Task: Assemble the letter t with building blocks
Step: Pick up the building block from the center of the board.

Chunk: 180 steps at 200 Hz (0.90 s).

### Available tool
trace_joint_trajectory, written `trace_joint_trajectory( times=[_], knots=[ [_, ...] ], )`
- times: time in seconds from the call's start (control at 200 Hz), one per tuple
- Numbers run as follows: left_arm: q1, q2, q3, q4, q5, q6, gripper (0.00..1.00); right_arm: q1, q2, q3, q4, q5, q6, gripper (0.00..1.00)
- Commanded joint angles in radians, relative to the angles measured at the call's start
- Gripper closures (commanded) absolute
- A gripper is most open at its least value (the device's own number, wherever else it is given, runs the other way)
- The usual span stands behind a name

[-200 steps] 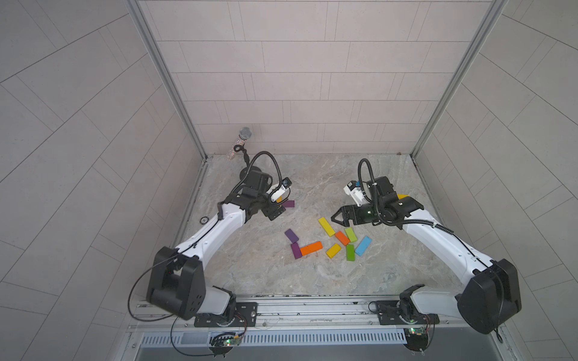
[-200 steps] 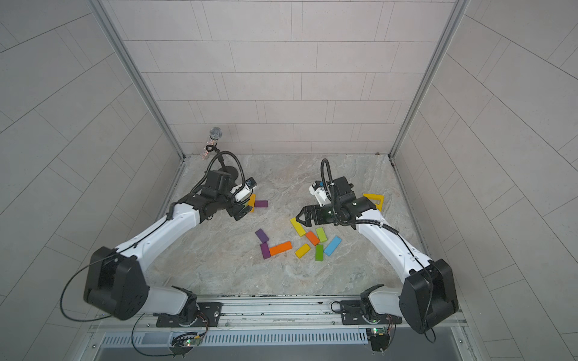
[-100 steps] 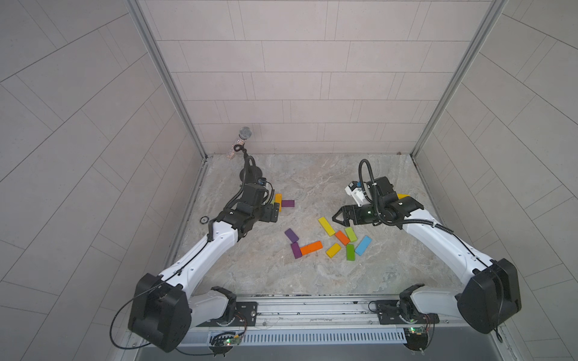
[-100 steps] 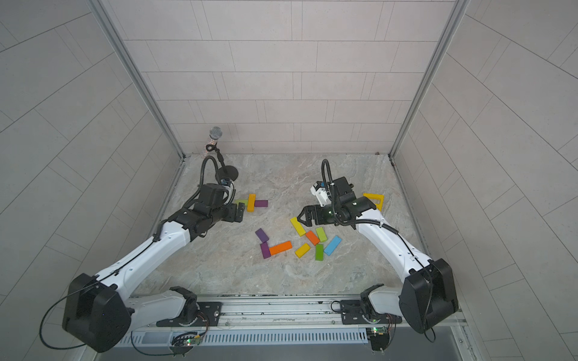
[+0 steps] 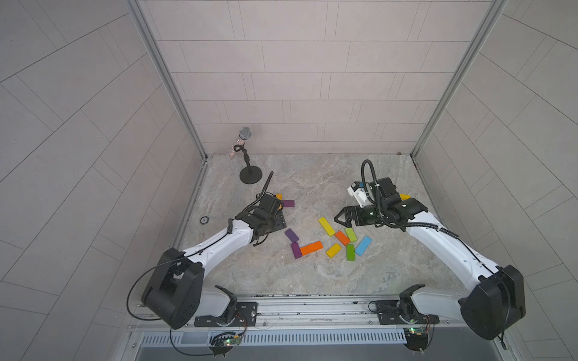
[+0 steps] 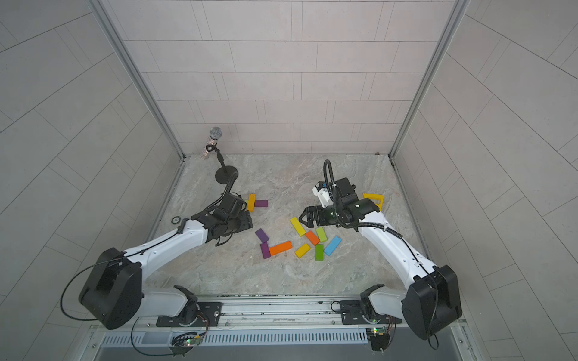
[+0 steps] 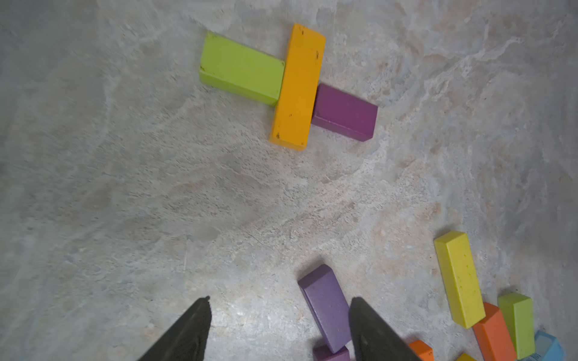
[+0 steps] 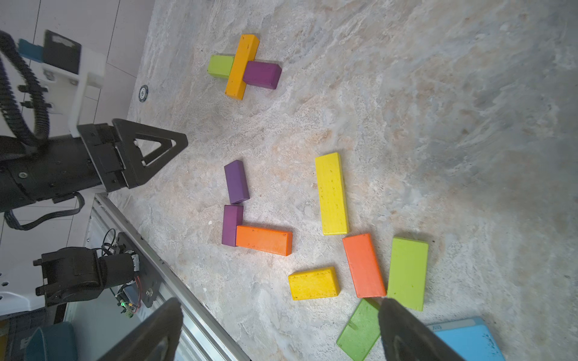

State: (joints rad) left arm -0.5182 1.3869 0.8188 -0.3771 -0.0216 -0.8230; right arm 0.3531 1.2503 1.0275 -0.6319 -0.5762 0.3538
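Three building blocks form a cross at the back left: a long orange-yellow block (image 7: 298,87) with a lime green block (image 7: 240,72) and a purple block (image 7: 344,112) butted against its sides. In a top view the cross (image 6: 251,202) lies just beyond my left gripper (image 6: 247,223). My left gripper (image 7: 280,308) is open and empty, and a loose purple block (image 7: 325,306) lies beside one finger. Several loose blocks lie mid-table, among them an orange one (image 5: 311,247) and a long yellow one (image 5: 326,226). My right gripper (image 5: 337,218) is open and empty above the yellow block.
A microphone on a stand (image 5: 247,156) stands at the back left corner. A yellow triangular frame (image 6: 373,200) lies behind the right arm. A small round disc (image 5: 204,220) sits by the left wall. Tiled walls close three sides, and a metal rail (image 5: 312,301) runs along the front.
My left arm has moved toward the loose purple block, and its jaws have narrowed somewhat. The right arm has not moved.
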Motion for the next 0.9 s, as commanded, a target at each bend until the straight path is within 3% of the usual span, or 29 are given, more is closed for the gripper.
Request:
trace_joint_trajectory(
  times=[0.0,0.205,0.896],
  knots=[
    [-0.015,0.034,0.017,0.000,0.082,-0.193,0.30,0.001,-0.004,-0.006,0.013,-0.007,0.009,0.00],
    [-0.053,0.113,0.053,-0.019,0.160,-0.310,0.33,0.001,-0.014,-0.032,0.014,-0.005,0.001,0.00],
    [-0.143,0.306,0.263,-0.224,0.036,-0.433,0.42,-0.005,-0.043,-0.096,0.060,-0.032,0.000,0.00]
  ],
)
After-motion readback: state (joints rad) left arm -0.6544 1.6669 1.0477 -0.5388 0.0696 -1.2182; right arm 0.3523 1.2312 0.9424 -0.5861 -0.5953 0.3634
